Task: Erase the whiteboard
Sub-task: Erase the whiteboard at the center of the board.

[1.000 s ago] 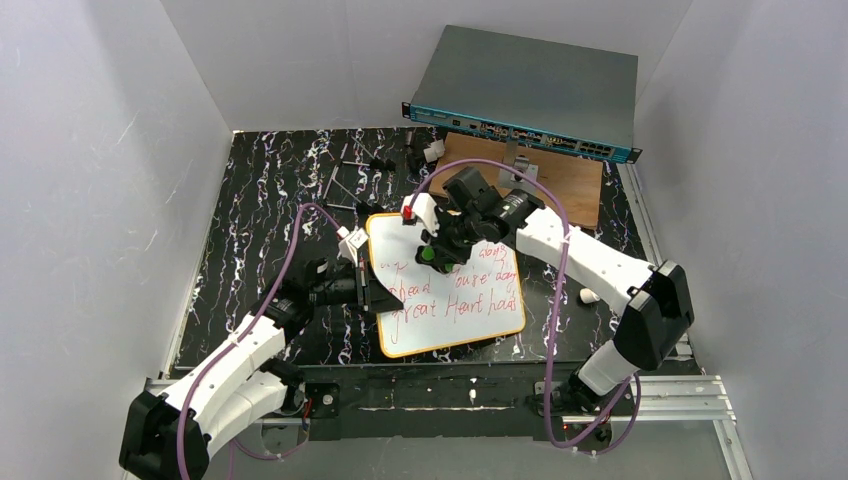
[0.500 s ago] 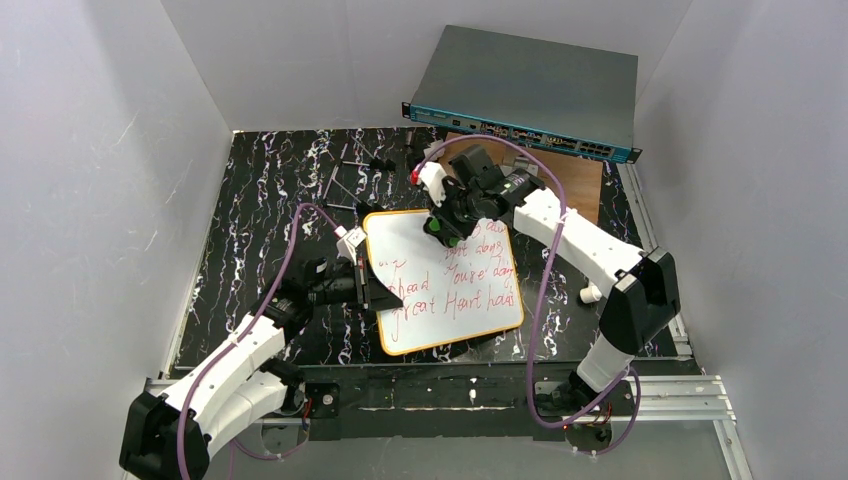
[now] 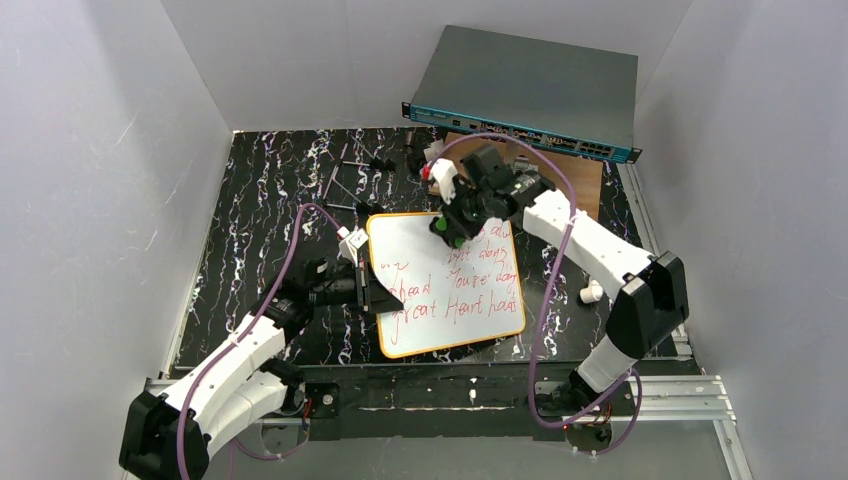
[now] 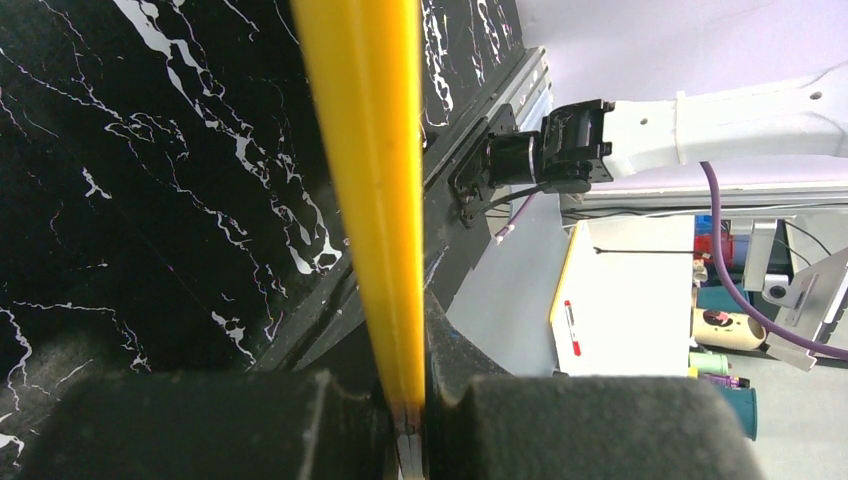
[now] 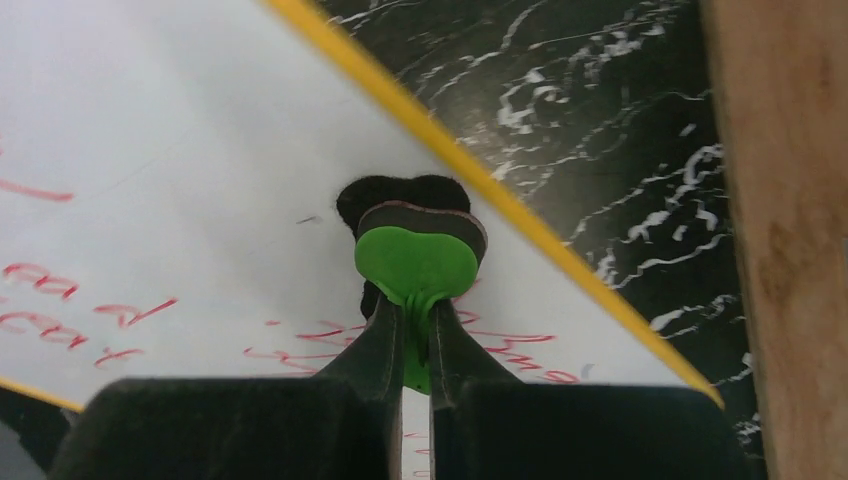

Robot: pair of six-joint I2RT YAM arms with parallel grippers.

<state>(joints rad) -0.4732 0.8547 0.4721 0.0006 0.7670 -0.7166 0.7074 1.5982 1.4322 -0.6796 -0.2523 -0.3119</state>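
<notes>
The whiteboard (image 3: 425, 262), white with a yellow frame, is held up above the black marbled table with red handwriting across its right and lower parts. My left gripper (image 3: 366, 287) is shut on the board's left edge; in the left wrist view the yellow frame (image 4: 365, 200) runs straight between the jaws of that gripper (image 4: 407, 420). My right gripper (image 3: 451, 226) is shut on a green eraser (image 5: 415, 262). The eraser's black felt pad (image 5: 395, 195) presses on the board near its far edge, just inside the frame (image 5: 470, 165). Red writing (image 5: 300, 350) shows beside the right fingers (image 5: 380, 345).
A grey network switch (image 3: 525, 90) sits at the back, overhanging a brown wooden board (image 3: 570, 182). Small metal parts (image 3: 345, 180) lie at the back of the table. A small white object (image 3: 590, 294) lies right of the whiteboard. White walls close in both sides.
My right gripper has carried the eraser from the board's middle toward its far edge and slightly right. The left gripper has kept its hold on the board's edge.
</notes>
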